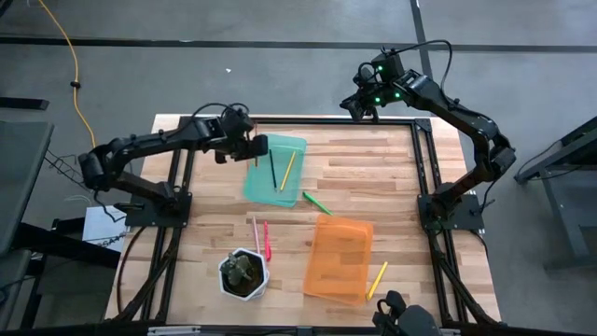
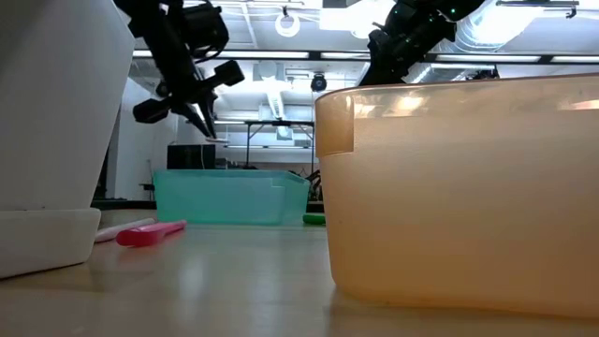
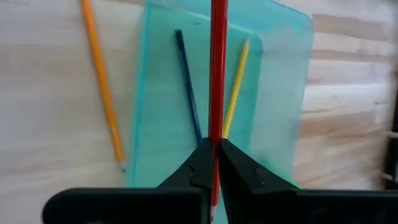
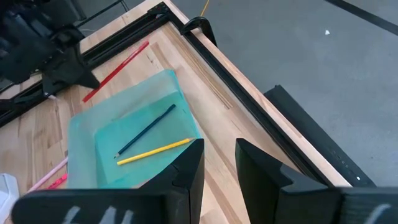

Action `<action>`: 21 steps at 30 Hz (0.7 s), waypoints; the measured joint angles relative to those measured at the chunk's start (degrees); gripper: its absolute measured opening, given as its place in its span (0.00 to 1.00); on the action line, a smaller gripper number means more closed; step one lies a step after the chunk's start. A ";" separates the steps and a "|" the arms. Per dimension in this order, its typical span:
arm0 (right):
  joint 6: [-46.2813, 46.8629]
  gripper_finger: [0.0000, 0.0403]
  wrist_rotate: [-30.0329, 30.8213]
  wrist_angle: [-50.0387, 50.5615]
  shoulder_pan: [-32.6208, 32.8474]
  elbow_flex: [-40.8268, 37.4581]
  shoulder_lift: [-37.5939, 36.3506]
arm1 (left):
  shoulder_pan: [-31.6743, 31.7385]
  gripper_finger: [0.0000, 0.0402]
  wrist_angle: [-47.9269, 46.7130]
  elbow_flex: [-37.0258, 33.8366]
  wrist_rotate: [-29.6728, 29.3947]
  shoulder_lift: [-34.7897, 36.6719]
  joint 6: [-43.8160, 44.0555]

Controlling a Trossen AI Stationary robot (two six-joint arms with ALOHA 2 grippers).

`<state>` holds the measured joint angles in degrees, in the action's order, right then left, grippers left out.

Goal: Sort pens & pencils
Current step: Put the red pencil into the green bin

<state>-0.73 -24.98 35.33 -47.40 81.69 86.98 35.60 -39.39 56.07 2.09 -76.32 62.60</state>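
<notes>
Left end effector point(image 3: 214, 163) pinches red pencil point(image 3: 217, 74) lengthwise above green tray point(image 3: 280, 74)

Wooden counter point(image 1: 392, 187) bearing green tray point(image 1: 291, 149), orange tray point(image 1: 340, 257), white pot point(image 1: 244, 273), plus loose green point(image 1: 316, 202), pink point(image 1: 267, 240) and yellow point(image 1: 377, 279) pencils.

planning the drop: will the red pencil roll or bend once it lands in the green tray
Probably stiff: the red pencil stays straight in the shut left tool. It is slim, so it may roll, though the green tray has a raised rim that should stop it.
</notes>
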 joint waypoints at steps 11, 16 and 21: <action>-0.81 0.21 -0.01 0.09 0.00 0.00 0.00 | -2.76 0.02 5.61 0.00 2.06 -4.47 1.16; -0.81 0.21 -0.03 0.25 0.02 -0.01 0.00 | -2.61 0.02 6.47 0.00 1.67 -4.94 0.80; -1.16 0.21 -0.03 0.44 0.01 -0.01 0.00 | -2.62 0.08 6.57 0.00 1.11 -4.96 0.04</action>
<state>-1.90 -25.02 35.77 -47.38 81.68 86.98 32.98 -32.83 56.07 3.19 -81.28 62.64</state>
